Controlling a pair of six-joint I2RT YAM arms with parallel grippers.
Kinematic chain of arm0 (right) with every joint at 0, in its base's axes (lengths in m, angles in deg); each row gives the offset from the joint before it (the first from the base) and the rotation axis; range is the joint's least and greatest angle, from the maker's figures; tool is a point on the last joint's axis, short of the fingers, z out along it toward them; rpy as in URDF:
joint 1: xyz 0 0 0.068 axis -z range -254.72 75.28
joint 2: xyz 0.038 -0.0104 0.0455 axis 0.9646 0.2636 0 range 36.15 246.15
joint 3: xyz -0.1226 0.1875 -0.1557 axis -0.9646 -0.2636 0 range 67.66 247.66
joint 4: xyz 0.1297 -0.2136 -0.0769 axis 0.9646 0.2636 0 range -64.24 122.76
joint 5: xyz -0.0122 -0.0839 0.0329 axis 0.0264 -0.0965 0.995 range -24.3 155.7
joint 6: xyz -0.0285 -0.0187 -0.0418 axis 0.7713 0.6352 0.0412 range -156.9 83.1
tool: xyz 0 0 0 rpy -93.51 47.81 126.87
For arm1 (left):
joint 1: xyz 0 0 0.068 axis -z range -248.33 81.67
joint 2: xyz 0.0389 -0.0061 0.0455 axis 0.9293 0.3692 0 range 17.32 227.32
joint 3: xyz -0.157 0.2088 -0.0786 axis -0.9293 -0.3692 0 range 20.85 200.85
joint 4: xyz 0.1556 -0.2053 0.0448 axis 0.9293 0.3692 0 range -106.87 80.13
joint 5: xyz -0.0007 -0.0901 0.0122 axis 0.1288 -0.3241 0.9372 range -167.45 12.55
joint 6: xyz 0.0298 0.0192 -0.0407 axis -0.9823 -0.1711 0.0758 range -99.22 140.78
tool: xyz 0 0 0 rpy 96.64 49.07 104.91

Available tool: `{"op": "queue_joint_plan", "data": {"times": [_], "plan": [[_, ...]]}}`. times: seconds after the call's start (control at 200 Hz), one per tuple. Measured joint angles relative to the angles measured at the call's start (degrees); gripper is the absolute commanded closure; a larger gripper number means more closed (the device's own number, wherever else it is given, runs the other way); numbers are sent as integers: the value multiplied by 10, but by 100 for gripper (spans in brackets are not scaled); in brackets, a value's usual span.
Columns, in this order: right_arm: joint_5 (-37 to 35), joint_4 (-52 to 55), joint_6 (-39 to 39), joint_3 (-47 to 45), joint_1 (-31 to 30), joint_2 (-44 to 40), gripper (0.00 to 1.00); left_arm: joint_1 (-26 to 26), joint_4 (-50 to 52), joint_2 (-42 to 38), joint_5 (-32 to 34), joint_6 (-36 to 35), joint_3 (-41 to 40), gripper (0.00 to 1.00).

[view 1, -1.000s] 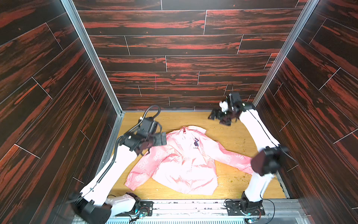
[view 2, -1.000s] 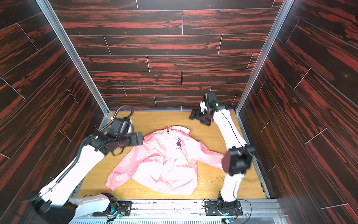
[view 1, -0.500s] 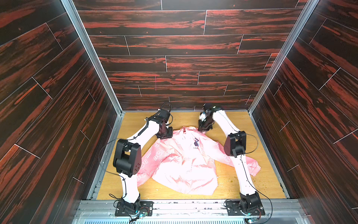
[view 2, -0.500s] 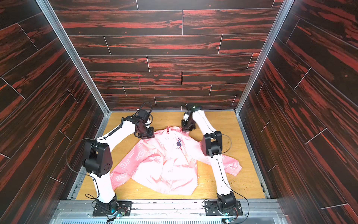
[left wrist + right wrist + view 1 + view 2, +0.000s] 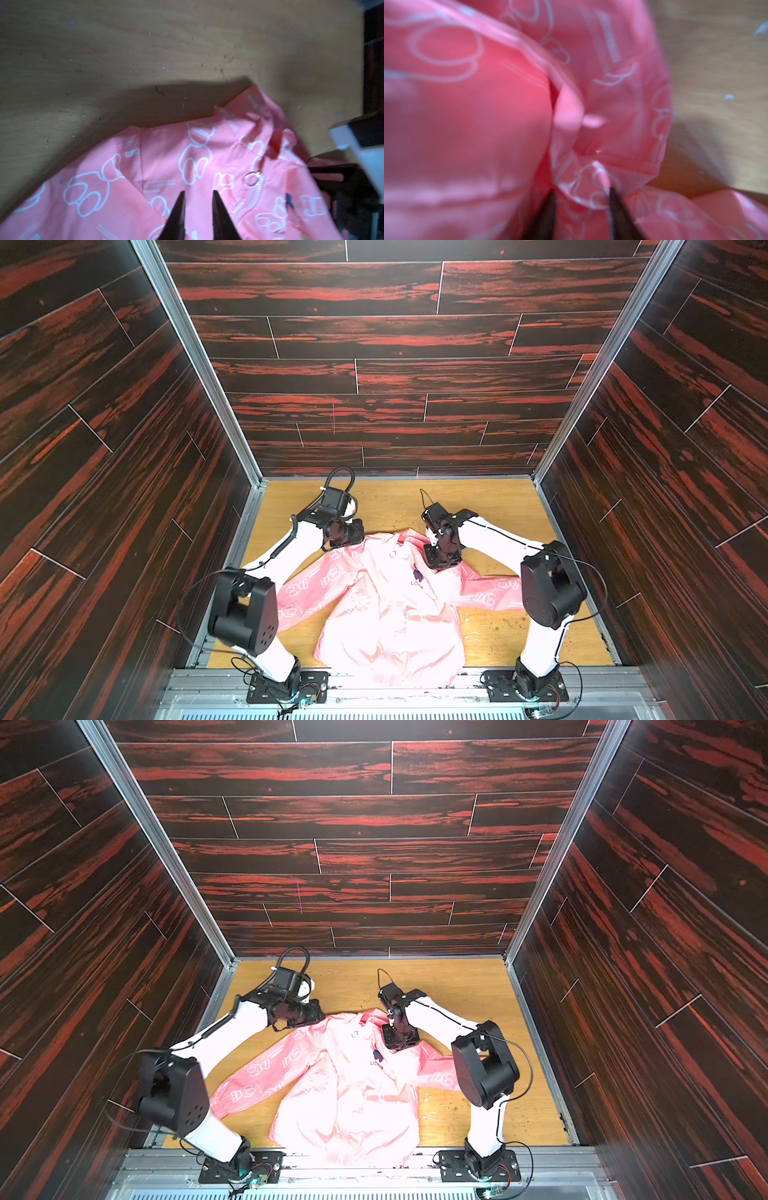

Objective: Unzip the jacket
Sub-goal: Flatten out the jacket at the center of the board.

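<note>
While the small shiny pink bear-print jacket (image 5: 386, 605) is lying spread front-up on the tan wooden tabletop (image 5: 498, 506), hem toward the arm bases, we're seeing its silver ring zip pull (image 5: 252, 179) sitting up near the collar. L claw (image 5: 198, 194) is sitting over shoulder fabric, tips slightly parted. R claw (image 5: 581, 190) is at the collar's opposite side, tips apart w/ a fold between; we can't tell if it's pinched.

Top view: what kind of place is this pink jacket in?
Likely a robot lab booth, not a home: two robot arms bolted to a metal rail, a wooden tabletop, and dark wood-pattern panels walling it in.
</note>
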Motion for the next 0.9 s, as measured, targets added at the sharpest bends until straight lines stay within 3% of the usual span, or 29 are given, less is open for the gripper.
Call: {"op": "queue_joint_plan", "data": {"times": [0.115, 0.291, 0.386, 0.466, 0.601, 0.902], "plan": [[22, 7, 9, 77, 43, 1, 25, 0, 2, -21, 18, -21, 23, 33], [87, 20, 55, 330, 109, 106, 31, 0, 2, -22, 40, -57, 51, 27], [122, 40, 99, 464, 115, 210, 36, 0, 5, -13, 43, -66, 69, 27], [141, 59, 139, 522, 108, 279, 36, 0, 6, -2, 43, -72, 78, 28], [168, 64, 197, 470, 92, 310, 36, 0, 12, 4, 43, -82, 79, 28], [212, 0, 289, 275, 85, 265, 36, 0, 34, 5, 45, -95, 79, 28]]}}
